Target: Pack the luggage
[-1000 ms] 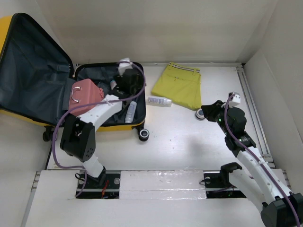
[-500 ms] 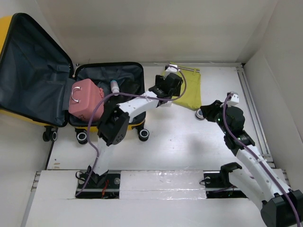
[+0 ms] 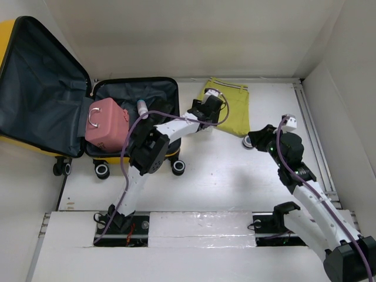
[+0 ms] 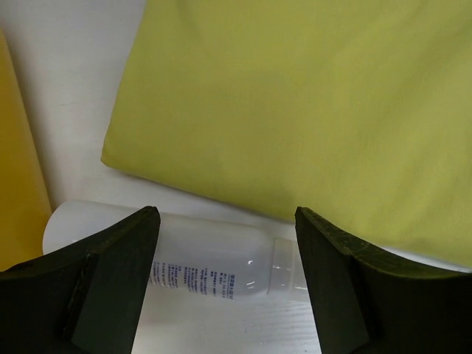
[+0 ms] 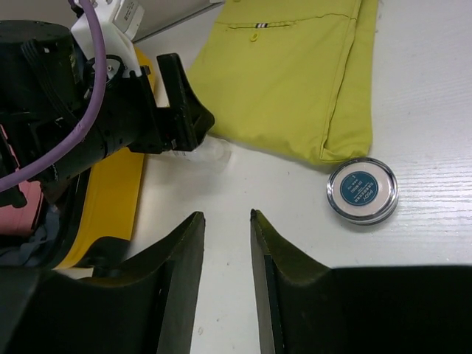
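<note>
Left hand [image 4: 225, 221] hangs open over the lying white bottle [image 4: 199, 262].

The left gripper [image 4: 226, 240] has its jaws spread wide along the length of a white bottle [image 4: 206, 265], which runs under both fingers. That spot is tight: a yellow garment [image 4: 295, 96] lies just beside the bottle on the far side, and the suitcase [image 3: 35, 82] wall is close on the left. Inside the suitcase, a pink case [image 3: 106, 120] fills the left part. The right part is roomier, though the left arm [image 3: 170, 126] reaches across its near corner. The tabletop [image 3: 235, 176] is bare in front of the right gripper [image 5: 225, 217], with a round tin [image 5: 361, 190] off to its right.
</note>
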Robot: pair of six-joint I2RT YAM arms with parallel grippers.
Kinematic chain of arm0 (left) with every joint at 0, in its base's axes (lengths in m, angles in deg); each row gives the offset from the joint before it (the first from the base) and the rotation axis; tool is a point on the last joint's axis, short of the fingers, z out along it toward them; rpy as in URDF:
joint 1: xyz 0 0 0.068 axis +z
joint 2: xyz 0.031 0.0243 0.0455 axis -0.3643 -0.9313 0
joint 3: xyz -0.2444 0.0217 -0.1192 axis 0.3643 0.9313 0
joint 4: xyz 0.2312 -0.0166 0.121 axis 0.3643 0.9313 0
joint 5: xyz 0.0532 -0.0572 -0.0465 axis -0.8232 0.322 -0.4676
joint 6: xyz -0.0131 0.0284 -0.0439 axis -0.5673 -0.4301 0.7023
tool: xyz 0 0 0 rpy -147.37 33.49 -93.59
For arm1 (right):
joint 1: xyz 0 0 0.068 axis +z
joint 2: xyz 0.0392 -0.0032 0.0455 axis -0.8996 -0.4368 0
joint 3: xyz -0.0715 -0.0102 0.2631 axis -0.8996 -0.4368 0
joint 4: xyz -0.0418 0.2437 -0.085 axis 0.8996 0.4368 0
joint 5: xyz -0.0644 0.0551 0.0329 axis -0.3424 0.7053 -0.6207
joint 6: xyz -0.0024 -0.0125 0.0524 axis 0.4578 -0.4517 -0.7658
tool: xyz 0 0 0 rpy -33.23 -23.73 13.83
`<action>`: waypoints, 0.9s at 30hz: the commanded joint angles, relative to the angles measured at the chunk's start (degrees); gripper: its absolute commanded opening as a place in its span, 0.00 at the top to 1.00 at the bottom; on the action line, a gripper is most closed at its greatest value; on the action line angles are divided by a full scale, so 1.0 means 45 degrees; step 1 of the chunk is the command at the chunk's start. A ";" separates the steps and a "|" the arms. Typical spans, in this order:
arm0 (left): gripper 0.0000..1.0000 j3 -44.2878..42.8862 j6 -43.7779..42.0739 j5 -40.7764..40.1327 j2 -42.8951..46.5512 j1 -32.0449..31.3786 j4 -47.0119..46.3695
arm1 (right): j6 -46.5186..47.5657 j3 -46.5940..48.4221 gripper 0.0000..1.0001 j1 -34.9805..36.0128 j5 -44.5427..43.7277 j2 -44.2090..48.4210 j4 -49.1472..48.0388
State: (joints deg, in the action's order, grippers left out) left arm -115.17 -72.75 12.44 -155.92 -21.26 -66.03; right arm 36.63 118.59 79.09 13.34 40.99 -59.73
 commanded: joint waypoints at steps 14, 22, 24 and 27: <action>0.28 0.5657 0.0592 0.0351 0.5202 -0.1268 -0.2758 | 0.0041 -0.0041 0.63 -0.0068 0.0238 0.0253 -0.0630; 0.24 0.7427 0.2289 -0.2012 0.7529 -0.1503 -0.1879 | 0.0041 -0.0041 0.63 -0.0068 0.0238 0.0253 -0.0630; 0.28 0.7863 0.2700 -0.2014 0.7648 -0.1503 -0.1374 | 0.0041 -0.0041 0.63 -0.0068 0.0238 0.0369 -0.0630; 0.34 0.8177 0.3012 -0.1643 0.7513 -0.1696 -0.0904 | 0.0041 -0.0041 0.63 -0.0068 0.0355 0.0370 -0.0630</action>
State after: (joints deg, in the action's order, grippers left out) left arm -80.72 -62.59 6.21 -120.78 -27.80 -74.40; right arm 36.63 118.24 79.09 13.95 41.54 -59.73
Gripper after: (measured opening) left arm 0.673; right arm 0.372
